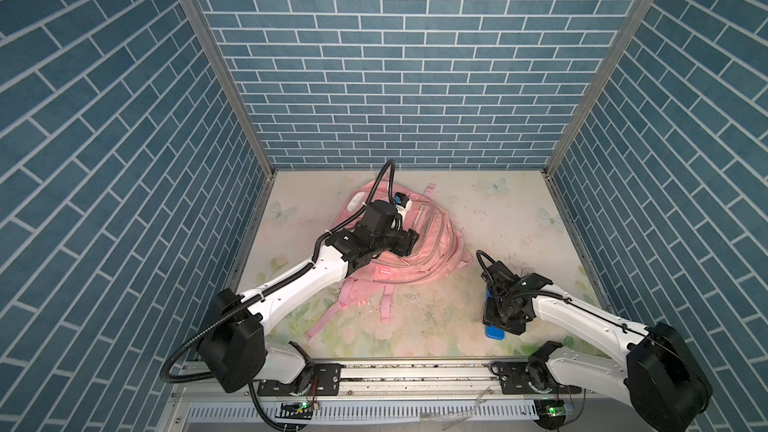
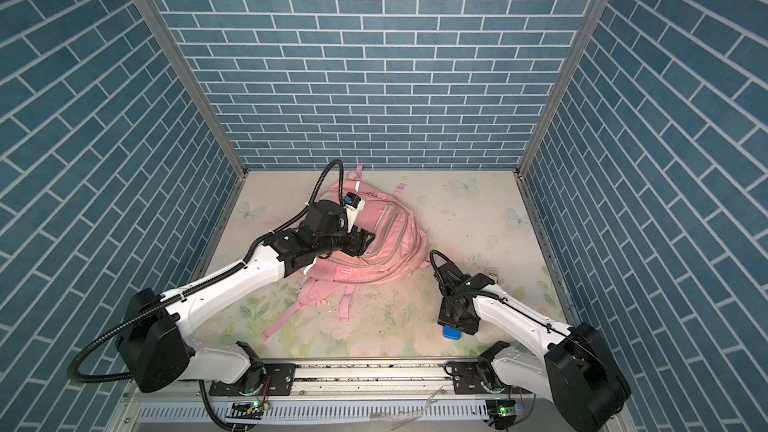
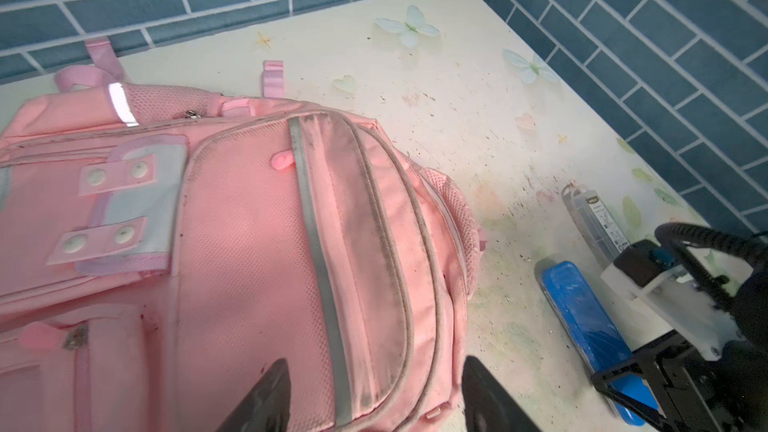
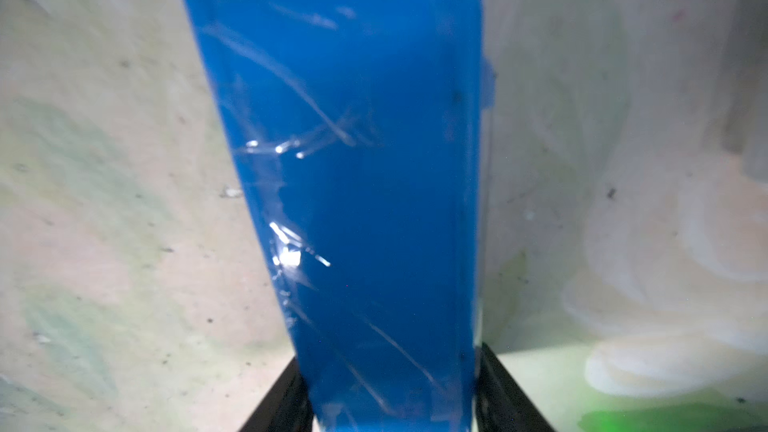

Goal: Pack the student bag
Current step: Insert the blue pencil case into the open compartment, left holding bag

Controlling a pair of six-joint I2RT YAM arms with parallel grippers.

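On floral table, left fingers spread over soft pink fabric student bag, right fingers clamping flat blue case.

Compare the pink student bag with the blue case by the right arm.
Colour: the student bag is pink, the blue case blue. Size: the student bag is far larger than the slim blue case. Surface: the student bag is soft fabric; the blue case is glossy under clear film. Both lie on the table.

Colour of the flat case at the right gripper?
The case is glossy blue, scuffed; best seen in the right wrist view.
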